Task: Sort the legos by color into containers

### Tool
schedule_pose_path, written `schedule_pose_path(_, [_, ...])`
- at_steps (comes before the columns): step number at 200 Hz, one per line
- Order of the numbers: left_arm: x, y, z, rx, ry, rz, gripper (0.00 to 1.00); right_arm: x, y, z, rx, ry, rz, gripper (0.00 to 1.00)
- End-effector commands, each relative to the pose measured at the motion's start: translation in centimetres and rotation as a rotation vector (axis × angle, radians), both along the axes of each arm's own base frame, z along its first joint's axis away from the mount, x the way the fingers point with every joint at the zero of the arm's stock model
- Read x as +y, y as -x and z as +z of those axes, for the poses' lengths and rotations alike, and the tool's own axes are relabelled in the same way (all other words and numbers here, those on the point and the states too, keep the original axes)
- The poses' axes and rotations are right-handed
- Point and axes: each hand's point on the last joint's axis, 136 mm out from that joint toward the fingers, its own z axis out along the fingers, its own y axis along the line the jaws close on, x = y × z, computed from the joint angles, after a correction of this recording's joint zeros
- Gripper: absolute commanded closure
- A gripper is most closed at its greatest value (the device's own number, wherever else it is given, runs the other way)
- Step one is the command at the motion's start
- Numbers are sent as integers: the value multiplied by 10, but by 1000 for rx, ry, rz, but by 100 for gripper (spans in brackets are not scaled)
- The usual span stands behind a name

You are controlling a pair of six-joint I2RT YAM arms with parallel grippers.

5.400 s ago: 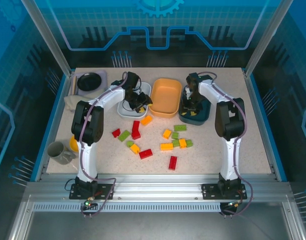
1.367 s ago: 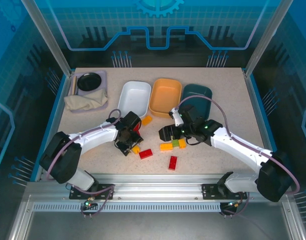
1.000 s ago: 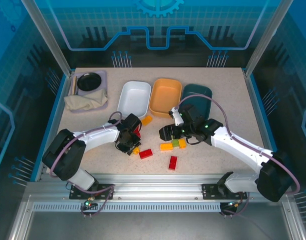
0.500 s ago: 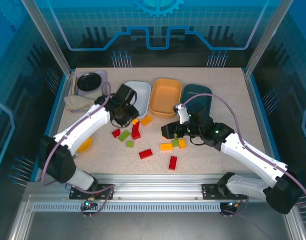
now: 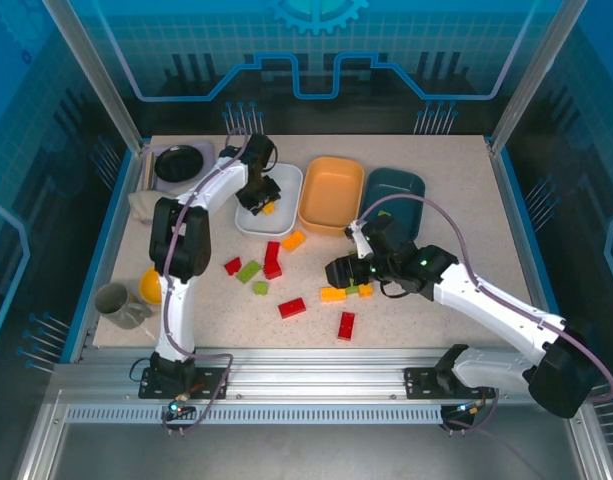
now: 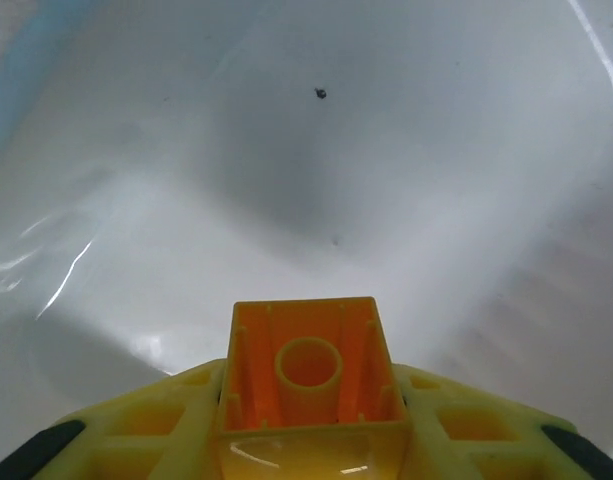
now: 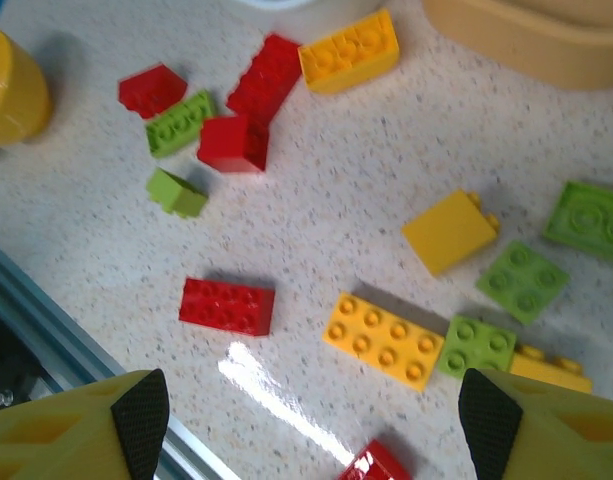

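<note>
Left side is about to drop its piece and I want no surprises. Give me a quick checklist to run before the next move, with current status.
1. orange brick between the left gripper fingers: ok.
2. Brick within the white bin outline: ok.
3. Bin floor under it bare: ok.
4. right gripper open, nothing between its fingers: ok.
5. Grippers well apart: ok.
6. Which of the loose legos the right gripper is lined up on: cannot tell.

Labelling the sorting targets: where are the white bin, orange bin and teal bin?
white bin (image 5: 286, 187): top view, bare floor, right side.
orange bin (image 5: 331, 195): top view, middle of floor.
teal bin (image 5: 394, 183): top view, far inner floor.
</note>
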Motion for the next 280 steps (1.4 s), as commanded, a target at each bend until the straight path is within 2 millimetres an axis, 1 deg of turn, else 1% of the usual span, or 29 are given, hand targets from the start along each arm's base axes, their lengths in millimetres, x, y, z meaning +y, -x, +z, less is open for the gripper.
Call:
schedule_pose_path(1, [-10,-2,-1,31,34,-59,55,-13,17,-14,76,114,-24,21])
schedule_pose_path(20, [-14,-2,-6,39,51,-72,47,-19,28,-24,123,190,-43,21])
schedule_pose_path(37, [-17,-4,3,18,64,-83,41,-28,40,-36,224,258,-93,19])
schedule_pose_path(44, [-19,-5,12,-1,76,-90,40,-33,47,-43,280,304,-120,17])
schedule_pose_path(55, [-25,-5,27,-30,92,-103,39,-35,58,-51,347,361,-132,17])
schedule_pose_path(63, [-30,-3,43,-63,99,-119,37,-37,66,-57,386,400,-148,16])
schedule_pose_path(81, [-44,11,73,-131,100,-158,31,-32,77,-67,466,415,-176,16])
schedule_pose_path(82, [-44,12,78,-139,101,-160,31,-32,77,-68,469,414,-179,16])
schedule_pose_path(89, [-50,21,85,-159,105,-178,30,-30,79,-72,496,415,-193,16])
schedule_pose_path(91, [-51,24,90,-171,109,-183,29,-29,80,-73,503,415,-198,16])
schedule_pose_path(93, [-53,28,89,-169,110,-188,29,-29,80,-74,510,415,-203,16])
schedule_pose_path(99, [-57,38,98,-191,117,-203,27,-27,80,-78,529,413,-221,17])
schedule_pose_path(102, [-59,44,97,-191,119,-210,27,-26,80,-79,535,412,-230,18])
schedule_pose_path(108, [-64,54,107,-222,134,-227,26,-25,80,-83,556,412,-259,19])
schedule_pose_path(117, [-70,74,110,-239,158,-255,25,-21,80,-88,581,403,-289,21])
schedule_pose_path(120, [-73,80,115,-257,173,-266,24,-20,80,-90,585,399,-298,22])
schedule_pose_path(128, [-79,98,115,-269,197,-294,23,-17,79,-95,592,395,-323,23])
schedule_pose_path(133, [-82,109,121,-291,211,-312,22,-14,78,-98,594,390,-334,24])
schedule_pose_path(146, [-91,139,124,-310,244,-355,21,-7,74,-104,601,377,-356,25])
schedule_pose_path(158, [-95,166,127,-320,269,-389,21,-4,73,-111,614,377,-383,26])
schedule_pose_path(167, [-95,185,124,-313,282,-409,21,-4,74,-118,632,388,-408,28])
schedule_pose_path(184, [-86,217,122,-307,298,-429,21,-5,76,-131,661,396,-447,32])
schedule_pose_path(206, [-67,250,118,-306,304,-442,20,-5,77,-143,681,399,-471,38])
schedule_pose_path(224, [-54,272,113,-296,310,-448,20,-3,76,-148,684,404,-481,45])
schedule_pose_path(244, [-47,290,110,-298,338,-454,20,-3,74,-150,684,408,-490,57])
schedule_pose_path(255, [-45,297,108,-304,354,-461,20,-4,73,-148,680,414,-495,63])
schedule_pose_path(265, [-42,301,105,-307,357,-459,20,-5,71,-142,663,421,-495,68])
schedule_pose_path(269, [-40,303,103,-307,354,-452,21,-6,69,-138,650,427,-490,69])
schedule_pose_path(280, [-34,306,100,-310,345,-431,20,-6,58,-118,586,433,-480,70])
